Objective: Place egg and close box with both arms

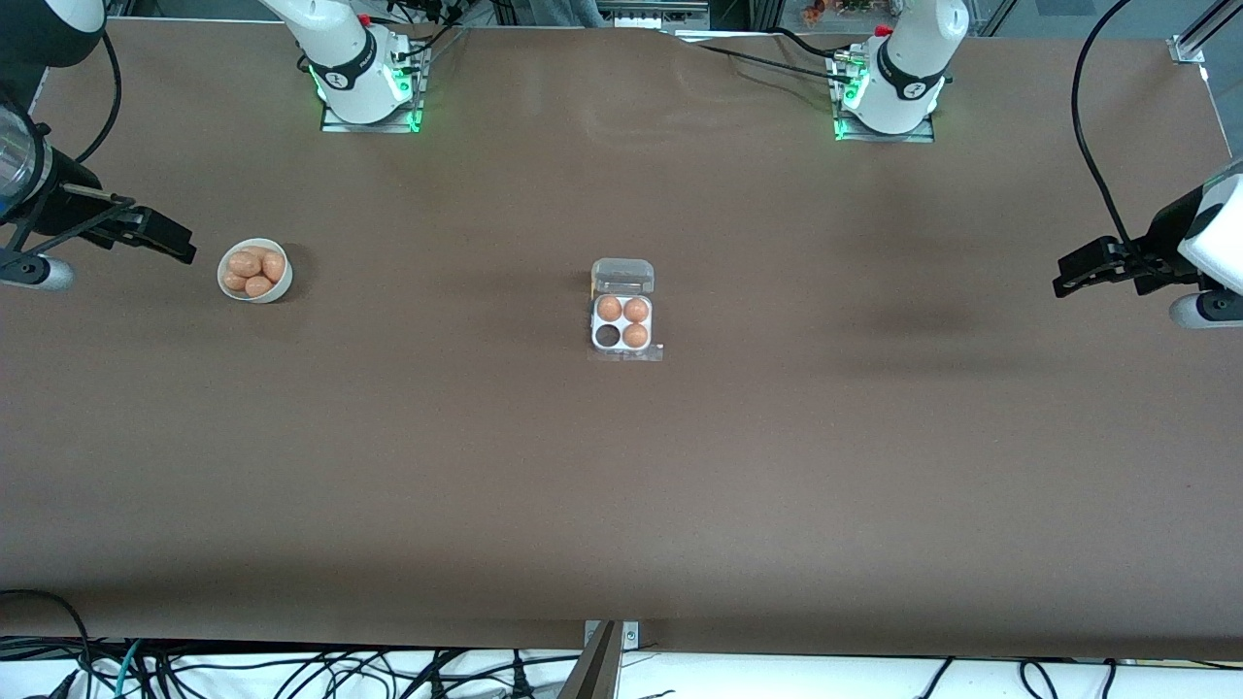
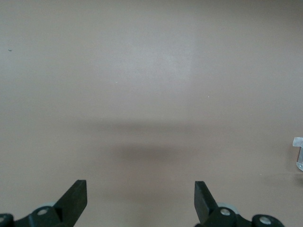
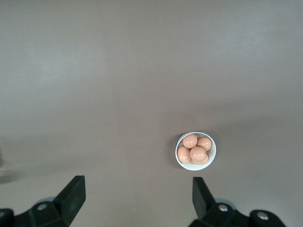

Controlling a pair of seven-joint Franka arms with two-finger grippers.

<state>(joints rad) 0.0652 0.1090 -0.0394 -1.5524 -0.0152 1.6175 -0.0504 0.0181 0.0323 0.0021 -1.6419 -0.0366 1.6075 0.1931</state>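
Eggs [image 1: 255,272] filled a bowl [image 1: 282,287] toward the right arm's end; the box [image 1: 621,325] sat mid-table, lid open, one cell empty. Left gripper [image 1: 1068,279] and right gripper [image 1: 180,248] hovered at their ends, fingers spread, empty.

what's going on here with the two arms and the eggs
Nothing is being handled yet. The box sits mid-table with its clear lid open; three cells hold eggs and one cell is empty. A white bowl of spare eggs sits toward the right arm's end of the table. The right gripper hangs open and empty over the table beside that bowl, and the left gripper waits open over bare table at the left arm's end.
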